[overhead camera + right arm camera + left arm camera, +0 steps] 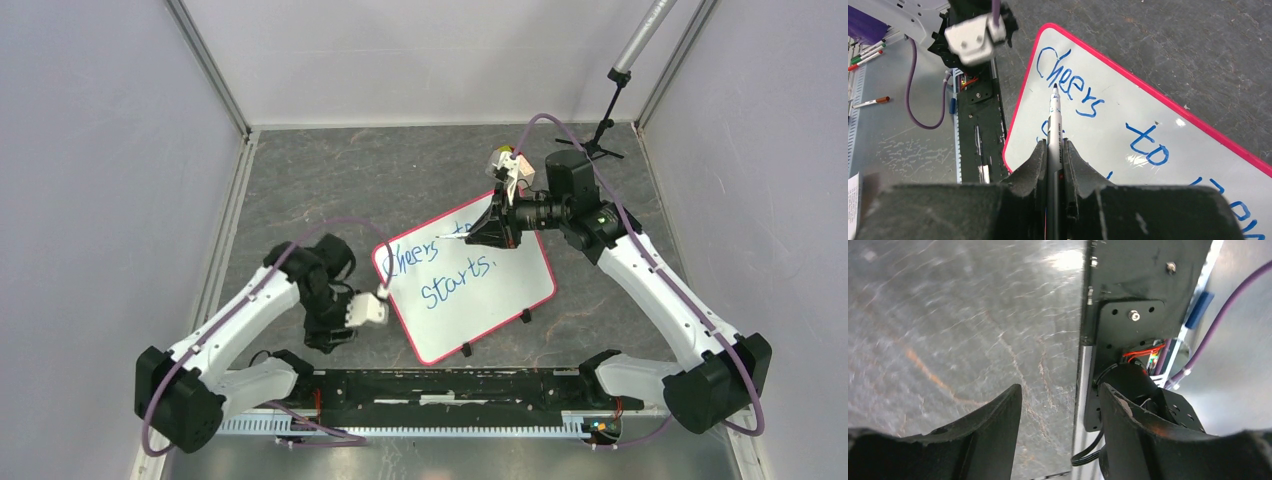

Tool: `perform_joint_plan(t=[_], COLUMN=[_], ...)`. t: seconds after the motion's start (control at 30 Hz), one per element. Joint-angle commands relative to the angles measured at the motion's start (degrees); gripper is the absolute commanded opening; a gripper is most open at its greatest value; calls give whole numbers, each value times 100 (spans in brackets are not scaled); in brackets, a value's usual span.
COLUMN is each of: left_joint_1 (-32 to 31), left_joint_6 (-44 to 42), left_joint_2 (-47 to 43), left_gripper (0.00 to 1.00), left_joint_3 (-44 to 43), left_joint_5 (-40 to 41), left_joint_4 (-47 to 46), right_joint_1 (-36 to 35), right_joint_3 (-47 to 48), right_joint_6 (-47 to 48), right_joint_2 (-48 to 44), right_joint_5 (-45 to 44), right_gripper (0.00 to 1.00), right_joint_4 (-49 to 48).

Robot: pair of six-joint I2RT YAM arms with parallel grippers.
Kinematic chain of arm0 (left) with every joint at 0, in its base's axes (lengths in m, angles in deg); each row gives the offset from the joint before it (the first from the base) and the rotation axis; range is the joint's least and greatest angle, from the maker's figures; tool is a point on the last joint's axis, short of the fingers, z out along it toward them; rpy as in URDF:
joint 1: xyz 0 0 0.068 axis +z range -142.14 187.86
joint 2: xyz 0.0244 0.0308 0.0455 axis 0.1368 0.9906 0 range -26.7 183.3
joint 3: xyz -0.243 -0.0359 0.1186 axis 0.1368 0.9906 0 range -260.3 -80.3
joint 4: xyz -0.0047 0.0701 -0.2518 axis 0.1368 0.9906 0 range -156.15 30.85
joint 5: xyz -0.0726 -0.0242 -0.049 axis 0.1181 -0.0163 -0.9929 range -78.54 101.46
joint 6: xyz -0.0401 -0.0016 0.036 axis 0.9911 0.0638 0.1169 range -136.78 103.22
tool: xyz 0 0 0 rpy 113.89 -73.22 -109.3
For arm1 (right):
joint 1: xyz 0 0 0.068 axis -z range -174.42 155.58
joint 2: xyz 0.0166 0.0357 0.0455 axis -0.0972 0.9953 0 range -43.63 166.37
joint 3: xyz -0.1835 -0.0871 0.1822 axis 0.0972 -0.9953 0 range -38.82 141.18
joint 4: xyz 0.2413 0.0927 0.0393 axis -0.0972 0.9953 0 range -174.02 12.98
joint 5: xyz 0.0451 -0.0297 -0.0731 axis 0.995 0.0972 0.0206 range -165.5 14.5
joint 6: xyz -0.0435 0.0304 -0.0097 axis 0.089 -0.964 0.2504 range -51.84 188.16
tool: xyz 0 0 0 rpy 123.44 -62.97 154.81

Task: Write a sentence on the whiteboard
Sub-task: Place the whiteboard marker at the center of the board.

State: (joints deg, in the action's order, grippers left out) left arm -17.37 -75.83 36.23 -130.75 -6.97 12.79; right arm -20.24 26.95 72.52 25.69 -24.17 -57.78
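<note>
- Whiteboard (475, 318): white, rectangular, rounded corners, pink-red rim, small black clips on its near edge. It lies flat and turned diagonally, mid-worktop (350, 190).
- Sentence (445, 272): blue handwritten lettering in two lines, "Cheers to…" above "starts."

Top external: high behind the arm bases, looking down on the whole table (400, 180).
Left wrist: close, facing the near base rail (1128, 270).
Right wrist: close above the whiteboard (1098, 150), which the top view shares.
</note>
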Motion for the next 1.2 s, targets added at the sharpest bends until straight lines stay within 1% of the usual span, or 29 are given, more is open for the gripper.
perform_joint_plan(t=[0.0,0.03,0.23,0.33,0.4,0.57,0.63,0.67,0.7,0.77,0.8,0.83,0.87,0.97,1.07,1.17], left_joint_1=[-1291,-1694,-3540,-4137,-4644,-5507,-5769,-5807,-5797,-5612,-5382,-5062,-4569,-3376,-2559,-1915], left_joint_6=[189,365,971,1102,1182,1254,1237,1325,1422,1621,1802,2033,2189,2603,2922,3100], left_joint_2=[-489,-537,-535,-287,-88,186,244,319,374,384,386,427,515,779,582,278], left_gripper=[63,63,58,54,51,53,54,53,51,51,51,51,51,52,53,53], left_joint_3=[498,562,815,818,760,699,742,734,675,513,318,73,-281,-1209,-1633,-1686], left_joint_5=[497,524,794,758,701,574,746,993,1160,1062,982,733,431,-350,-924,-1303], left_joint_4=[-319,-388,-780,-853,-831,-805,-892,-1028,-1154,-1357,-1501,-1615,-1639,-1513,-1499,-1520], right_joint_1=[68,77,116,141,155,192,205,215,231,358,478,716,1010,1909,2517,3290], right_joint_3=[93,113,137,135,136,53,9,14,8,42,108,222,298,384,269,-192], right_joint_6=[49,41,12,34,47,125,156,182,196,246,309,402,479,830,1258,1365], right_joint_2=[-87,-69,-56,-76,-85,-155,-172,-178,-193,-222,-205,-164,-104,55,175,128], right_joint_5=[-71,-71,-114,-147,-165,-227,-250,-274,-323,-593,-763,-852,-897,-986,-1246,-1248], right_gripper=[0,0,0,0,0,0,0,0,0,0,0,0,0,0,0,0], right_joint_4=[-41,-34,-62,-41,-16,40,69,86,97,139,224,342,457,628,954,921])
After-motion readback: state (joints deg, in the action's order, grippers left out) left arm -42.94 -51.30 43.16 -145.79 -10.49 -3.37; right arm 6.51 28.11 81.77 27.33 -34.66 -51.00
